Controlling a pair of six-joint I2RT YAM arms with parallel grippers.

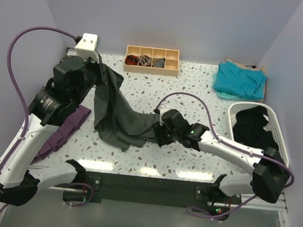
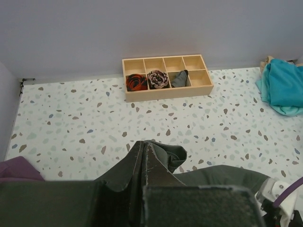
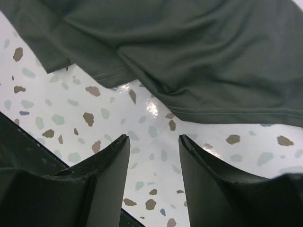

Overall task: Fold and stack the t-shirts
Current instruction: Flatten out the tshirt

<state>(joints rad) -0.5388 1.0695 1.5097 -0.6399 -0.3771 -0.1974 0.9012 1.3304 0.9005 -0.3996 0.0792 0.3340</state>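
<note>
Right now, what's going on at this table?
The left pincer is shut on one end of the dark grey t-shirt and holds it up, so the cloth drapes down onto the table, rumpled and not yet folded. The right pincer is open and holds nothing, low over the table just short of the shirt's hem. The teal t-shirt lies at the far right corner, apart from the grey one.

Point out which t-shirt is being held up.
The charcoal grey t-shirt, pinched by the left hand; the teal t-shirt lies untouched in the far right corner.
</note>
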